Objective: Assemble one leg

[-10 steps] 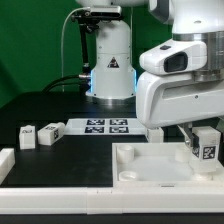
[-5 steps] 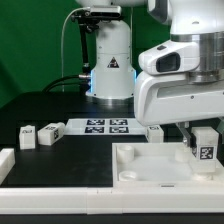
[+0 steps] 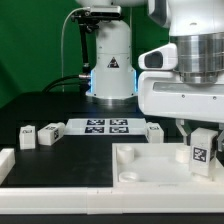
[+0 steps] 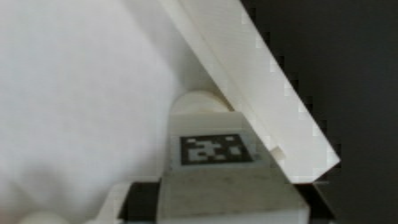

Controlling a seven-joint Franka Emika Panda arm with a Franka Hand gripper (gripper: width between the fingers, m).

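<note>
- The gripper (image 3: 203, 138) hangs over the white square panel (image 3: 150, 165), near the panel's edge on the exterior view's right.
- Its fingers are pinching the leg (image 3: 203, 153), which is upright with a tagged face towards the exterior camera.
- Whether the leg's lower end touches the panel cannot be told from the exterior view.
- In the wrist view, the leg (image 4: 214, 140) sits between the finger pads, just beside the panel's raised rim (image 4: 249, 85). Its tag is legible.
- The marker board (image 3: 105, 126) lies flat on the table (image 3: 40, 108), beyond the panel's far edge.
- Two loose tagged blocks (image 3: 38, 134) stand beside the board's end on the exterior view's left.
- A third block (image 3: 155, 130) rests at the board's opposite end.
</note>
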